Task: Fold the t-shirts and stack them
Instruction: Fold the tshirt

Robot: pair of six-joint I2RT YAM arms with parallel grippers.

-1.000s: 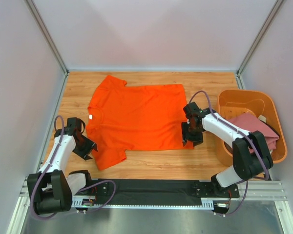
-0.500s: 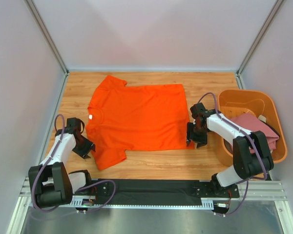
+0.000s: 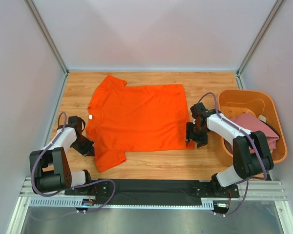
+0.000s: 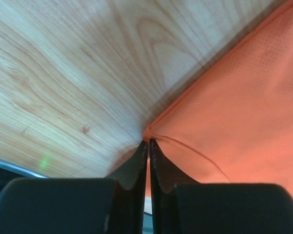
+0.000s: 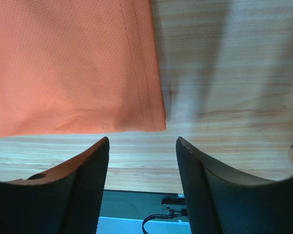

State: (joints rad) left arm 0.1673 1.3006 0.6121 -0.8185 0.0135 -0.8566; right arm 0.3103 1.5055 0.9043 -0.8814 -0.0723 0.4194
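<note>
A bright orange t-shirt point(image 3: 136, 117) lies spread flat on the wooden table, collar to the left. My left gripper point(image 3: 88, 147) is at the near sleeve's edge; in the left wrist view its fingers point(image 4: 148, 146) are pressed together with the orange sleeve corner point(image 4: 234, 107) pinched at their tips. My right gripper point(image 3: 191, 140) stands open just off the near right hem corner. The right wrist view shows that corner point(image 5: 63, 63) ahead of the gripper point(image 5: 141, 140), with bare wood between the fingers. A dusty pink t-shirt point(image 3: 256, 127) lies crumpled in the tub.
An orange plastic tub point(image 3: 244, 93) stands at the right edge of the table, close beside my right arm. Grey walls enclose the table on three sides. A black rail point(image 3: 151, 187) runs along the near edge.
My left gripper has slid in to the sleeve edge and shut on it. My right gripper has shifted slightly right, off the hem corner, and stays open.
</note>
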